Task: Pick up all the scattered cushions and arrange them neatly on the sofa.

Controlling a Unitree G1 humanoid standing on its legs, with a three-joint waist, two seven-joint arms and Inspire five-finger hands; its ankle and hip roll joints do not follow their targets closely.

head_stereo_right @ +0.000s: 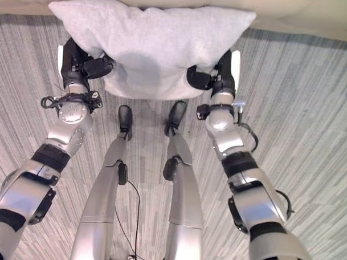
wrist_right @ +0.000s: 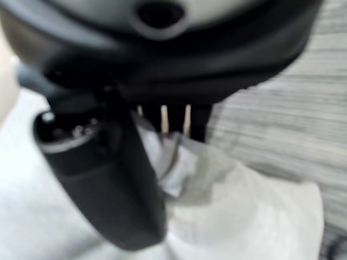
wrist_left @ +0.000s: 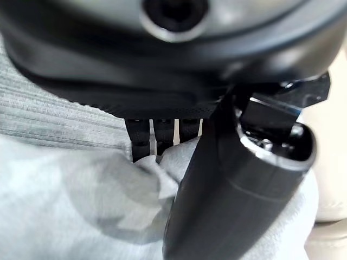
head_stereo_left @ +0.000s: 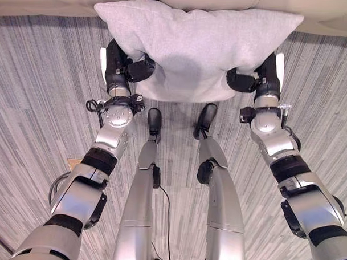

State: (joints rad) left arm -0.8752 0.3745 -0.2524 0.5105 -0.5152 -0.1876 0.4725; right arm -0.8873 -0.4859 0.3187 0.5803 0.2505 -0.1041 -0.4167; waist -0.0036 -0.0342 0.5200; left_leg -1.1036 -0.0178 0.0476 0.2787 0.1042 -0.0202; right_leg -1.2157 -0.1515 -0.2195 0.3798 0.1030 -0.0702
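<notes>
In the left eye view a pale grey cushion (head_stereo_left: 193, 45) hangs between both hands above the striped grey carpet (head_stereo_left: 43, 91), its far edge meeting the front of the cream sofa (head_stereo_left: 52, 3). The cushion is plump and roughly square, with a fine woven texture, pointed upper corners and a soft dent of shadow near its middle. The left hand (head_stereo_left: 133, 68) grips the lower left edge with its thumb lying over the fabric, and the right hand (head_stereo_left: 243, 81) pinches the lower right edge in the same way.

The right eye view gives the same hold, the cushion stretched level between the two hands with its top corners spread wide against the sofa front.

In the left wrist view the dark thumb (wrist_left: 227, 189) presses down on bunched light fabric while the fingers (wrist_left: 141, 141) curl in behind a fold, so the hand is clamped on the cushion; carpet shows beyond it.

In the right wrist view the thumb (wrist_right: 108, 184) and fingers (wrist_right: 200, 122) squeeze a puckered corner of the cushion between them
</notes>
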